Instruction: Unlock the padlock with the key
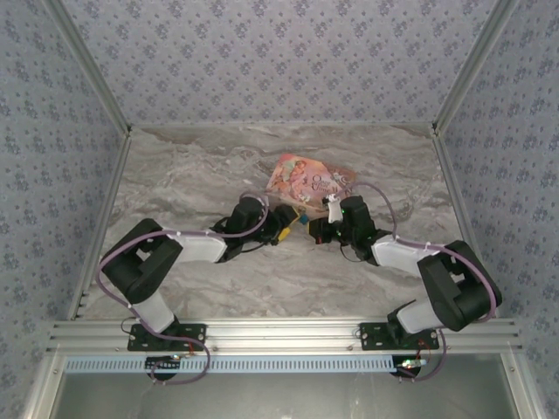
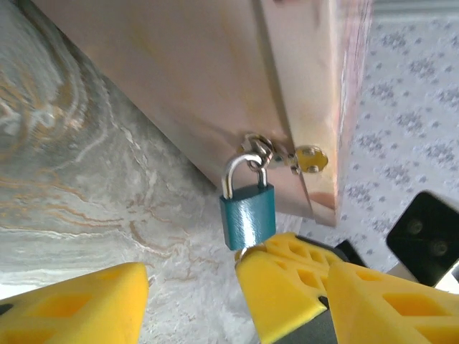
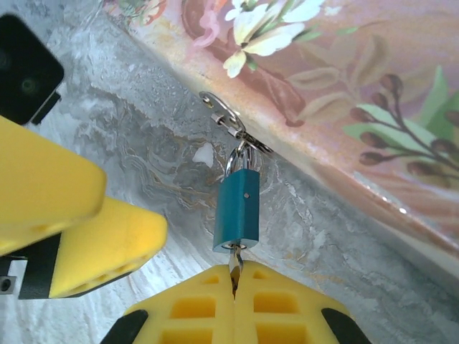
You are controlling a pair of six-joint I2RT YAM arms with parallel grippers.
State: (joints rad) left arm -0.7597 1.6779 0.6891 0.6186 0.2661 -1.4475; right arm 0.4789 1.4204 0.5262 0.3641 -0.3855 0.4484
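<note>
On box clasp (image 3: 224,118), padlock (image 3: 237,213) w/ key (image 3: 235,256)

The left arm (image 1: 196,247) bends at an elbow pushed out to the left, its forearm running right and slightly far. The right arm (image 1: 403,253) mirrors it, elbow out right, forearm running left. The wrists nearly meet at centre. The left gripper (image 1: 285,225) is spread, its fingers (image 2: 72,301) wide apart. The right gripper (image 3: 234,278) has its fingers pressed together, pinching the key (image 3: 235,259).
</note>
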